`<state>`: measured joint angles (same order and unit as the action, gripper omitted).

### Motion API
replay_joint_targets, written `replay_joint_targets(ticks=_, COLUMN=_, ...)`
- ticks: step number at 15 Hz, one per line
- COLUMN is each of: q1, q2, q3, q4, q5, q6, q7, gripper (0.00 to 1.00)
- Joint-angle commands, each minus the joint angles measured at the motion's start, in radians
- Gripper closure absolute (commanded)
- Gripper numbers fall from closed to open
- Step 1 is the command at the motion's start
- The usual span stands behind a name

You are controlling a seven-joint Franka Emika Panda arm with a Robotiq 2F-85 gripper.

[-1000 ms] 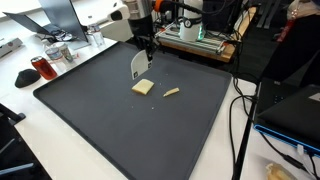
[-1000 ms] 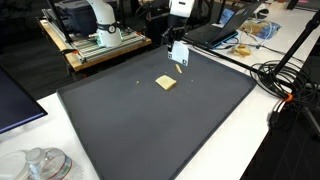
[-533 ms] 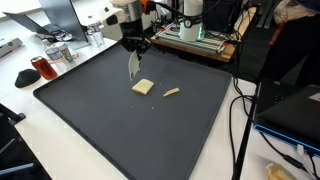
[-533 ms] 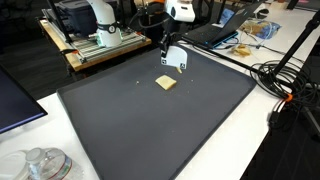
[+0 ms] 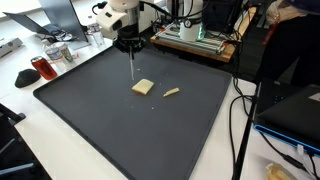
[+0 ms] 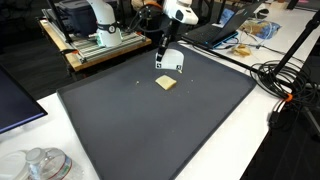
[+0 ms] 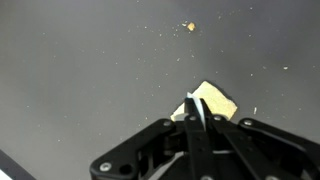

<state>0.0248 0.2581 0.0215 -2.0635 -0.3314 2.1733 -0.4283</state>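
The gripper (image 6: 165, 43) is clamping a white blade (image 6: 169, 60) hanging beneath it; a yellow square (image 6: 166, 83) is lying just beyond the blade's tip.

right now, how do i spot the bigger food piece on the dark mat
Find the large dark mat on the white table. Toward its far half, close to the pale flat blade hanging there, lies the tan square piece. It is flat, four-cornered and broader than the thin tan sliver beside it.
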Motion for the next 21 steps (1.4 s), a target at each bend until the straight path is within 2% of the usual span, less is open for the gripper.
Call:
replay_joint_targets(ticks=1, q1=-0.006, q2=0.0, q3=0.007, q4=0.002, q5=-0.004, q6=-0.004, q7=-0.006, gripper=0.96)
replay_joint_targets(ticks=4, q1=-0.006, q2=0.0, q3=0.008, q4=0.002, q5=-0.006, q6=-0.004, q7=-0.013, gripper=0.96)
replay_joint_targets(ticks=5, q1=-0.001, q2=-0.004, q3=0.006, q4=-0.011, q5=-0.047, q6=0.008, q7=-0.03, gripper=0.99)
replay_joint_targets(ticks=10, q1=0.005, q2=-0.039, q3=0.021, q4=-0.085, q5=-0.192, q6=0.096, q7=-0.164, gripper=0.99)
replay_joint_targets(ticks=16, q1=-0.02, q2=-0.03, q3=0.033, q4=-0.171, q5=-0.185, q6=0.315, q7=-0.428, gripper=0.99)
replay_joint_targets(ticks=21, q1=-0.027, q2=-0.014, q3=0.011, q4=-0.192, q5=-0.227, q6=0.396, q7=-0.602, gripper=0.99)
